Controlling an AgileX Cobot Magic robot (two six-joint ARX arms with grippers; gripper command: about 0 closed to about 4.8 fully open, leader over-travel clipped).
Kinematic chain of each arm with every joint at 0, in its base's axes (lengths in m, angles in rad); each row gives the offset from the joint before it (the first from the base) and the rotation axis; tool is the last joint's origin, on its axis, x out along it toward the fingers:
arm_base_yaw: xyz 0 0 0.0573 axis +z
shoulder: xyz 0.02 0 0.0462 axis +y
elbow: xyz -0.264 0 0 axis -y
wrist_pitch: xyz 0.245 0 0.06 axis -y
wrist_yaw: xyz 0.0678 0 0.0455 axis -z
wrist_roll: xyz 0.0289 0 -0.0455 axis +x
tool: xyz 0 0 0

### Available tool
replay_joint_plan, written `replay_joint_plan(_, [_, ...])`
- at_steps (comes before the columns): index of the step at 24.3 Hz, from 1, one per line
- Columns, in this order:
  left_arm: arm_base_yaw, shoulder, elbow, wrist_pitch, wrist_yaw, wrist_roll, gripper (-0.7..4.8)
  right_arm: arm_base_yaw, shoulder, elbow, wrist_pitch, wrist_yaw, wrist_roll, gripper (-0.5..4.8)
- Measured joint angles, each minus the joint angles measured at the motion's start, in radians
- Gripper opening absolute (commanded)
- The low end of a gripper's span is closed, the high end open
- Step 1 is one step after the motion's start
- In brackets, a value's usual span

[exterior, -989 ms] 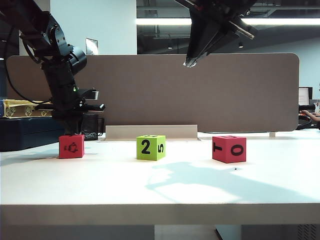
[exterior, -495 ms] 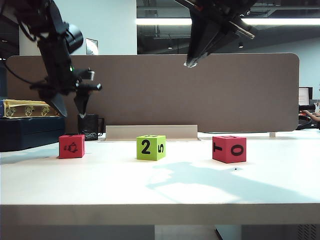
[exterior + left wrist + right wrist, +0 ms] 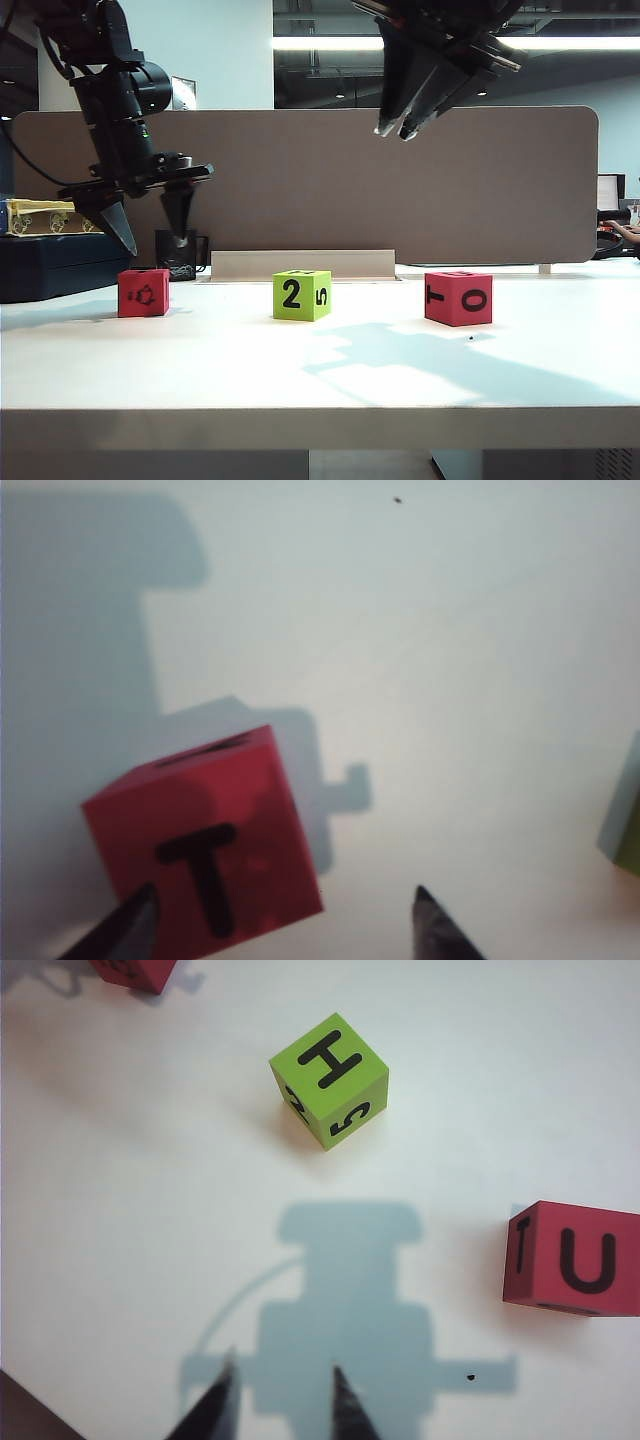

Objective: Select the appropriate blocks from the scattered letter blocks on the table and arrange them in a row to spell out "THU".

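Note:
Three letter blocks stand in a row on the white table (image 3: 320, 385). The left pinkish-red block (image 3: 143, 292) shows a T on top (image 3: 205, 845). The lime green block (image 3: 301, 295) in the middle shows an H on top (image 3: 330, 1080). The right pinkish-red block (image 3: 458, 297) shows a U on top (image 3: 572, 1258). My left gripper (image 3: 155, 240) hangs open just above the left block, touching nothing (image 3: 283, 895). My right gripper (image 3: 395, 132) is high over the middle, slightly open and empty (image 3: 283, 1368).
A grey-brown partition (image 3: 400, 180) with a metal foot (image 3: 300, 264) closes the back of the table. A black mug (image 3: 180, 252) and a dark box with a yellow object (image 3: 40, 215) sit at the back left. The table's thick front edge (image 3: 320, 425) runs across.
My left gripper has opened part way and risen higher above the left red block. My right gripper's jaws have parted a little while staying high.

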Motion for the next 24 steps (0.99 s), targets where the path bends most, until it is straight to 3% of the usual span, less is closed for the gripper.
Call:
replay_joint_plan(6, [-0.026, 0.0, 0.0, 0.001, -0.093, -0.004, 3.19, 0.0, 0.002, -0.002, -0.025, -0.016, 0.0, 1.64])
replay_joint_plan(10, [-0.024, 0.0, 0.0, 0.003, -0.14, -0.004, 3.18, -0.002, 0.035, -0.001, 0.036, -0.007, 0.0, 0.72])
replay_joint_plan(14, [-0.018, 0.0, 0.0, 0.009, -0.211, -0.003, 3.19, -0.006, 0.12, -0.002, 0.046, 0.015, -0.001, 0.72])
replay_joint_plan(17, [-0.018, 0.0, 0.0, 0.001, -0.192, -0.003, 3.19, -0.013, 0.152, -0.002, 0.054, 0.061, -0.001, 0.72])
replay_joint_plan(19, [-0.026, 0.0, 0.0, -0.012, -0.076, -0.004, 3.18, -0.027, 0.154, -0.002, 0.099, 0.075, -0.001, 0.67])
replay_joint_plan(21, [-0.042, 0.0, 0.0, -0.015, -0.01, -0.003, 3.18, -0.049, 0.154, -0.002, 0.142, 0.077, -0.001, 0.13])
replay_joint_plan(24, [-0.072, 0.0, 0.0, -0.005, -0.015, -0.003, 3.18, -0.092, 0.154, -0.001, 0.171, 0.08, -0.003, -0.07])
